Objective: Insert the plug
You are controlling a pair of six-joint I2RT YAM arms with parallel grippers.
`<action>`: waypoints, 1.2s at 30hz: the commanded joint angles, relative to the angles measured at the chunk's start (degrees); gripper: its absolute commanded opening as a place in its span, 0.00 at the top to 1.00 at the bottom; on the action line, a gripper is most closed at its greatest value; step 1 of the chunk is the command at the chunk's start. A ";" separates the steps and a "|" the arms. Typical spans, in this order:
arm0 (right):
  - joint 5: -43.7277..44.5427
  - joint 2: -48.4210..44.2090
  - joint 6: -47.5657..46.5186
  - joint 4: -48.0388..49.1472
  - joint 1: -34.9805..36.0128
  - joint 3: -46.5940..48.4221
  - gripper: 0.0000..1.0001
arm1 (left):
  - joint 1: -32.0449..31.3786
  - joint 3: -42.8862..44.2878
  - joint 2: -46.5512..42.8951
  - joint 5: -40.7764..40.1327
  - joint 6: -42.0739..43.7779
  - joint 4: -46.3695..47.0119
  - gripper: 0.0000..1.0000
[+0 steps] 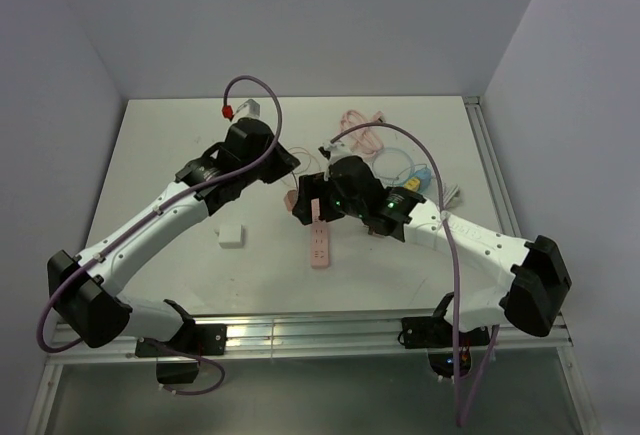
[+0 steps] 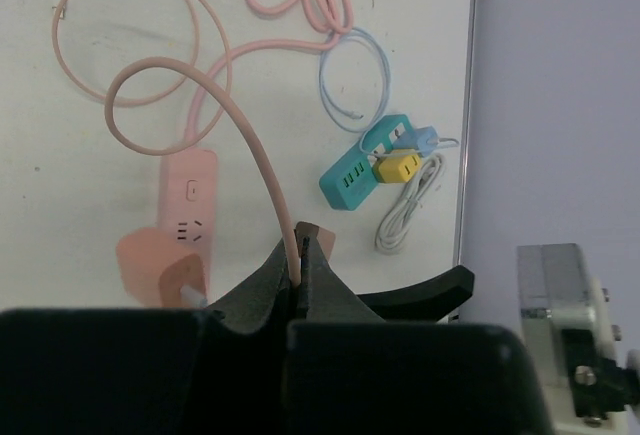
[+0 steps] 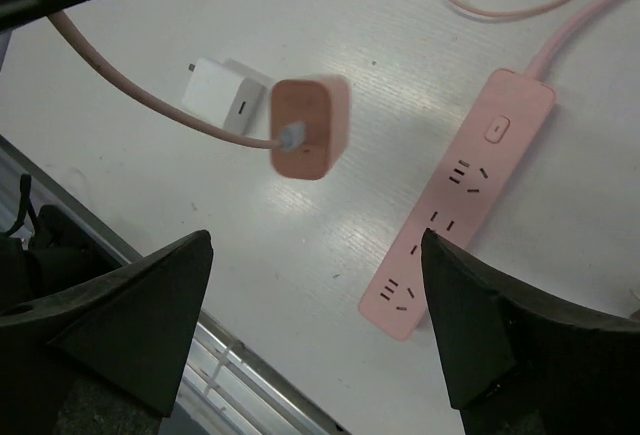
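My left gripper [image 2: 298, 255] is shut on a pink cable [image 2: 262, 160], and a pink plug block [image 3: 310, 127] hangs from that cable above the table. The block shows blurred in the left wrist view [image 2: 165, 270]. The pink power strip [image 3: 460, 200] lies flat on the table with its sockets up; it also shows in the top view [image 1: 320, 242]. My right gripper [image 3: 315, 295] is open and empty, hovering over the table between the plug block and the strip's near end. In the top view the left gripper [image 1: 290, 163] and right gripper [image 1: 308, 210] are close together.
A white adapter [image 3: 228, 98] lies left of the strip, also visible in the top view [image 1: 232, 236]. A teal power strip [image 2: 360, 170] with a yellow plug [image 2: 398, 165], a white cable [image 2: 405, 210], and a blue cable [image 2: 350, 75] sit at the right. The metal table edge [image 1: 300, 330] runs along the front.
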 commanded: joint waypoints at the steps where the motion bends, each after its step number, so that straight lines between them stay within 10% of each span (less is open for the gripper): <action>1: 4.12 1.48 -1.31 1.79 1.74 3.95 0.09 | -0.11 3.35 0.18 -0.02 -3.28 -1.78 1.00; 36: 12.38 9.57 -3.86 13.92 4.38 0.17 0.51 | -0.11 4.14 -0.08 5.70 -10.67 -3.10 1.00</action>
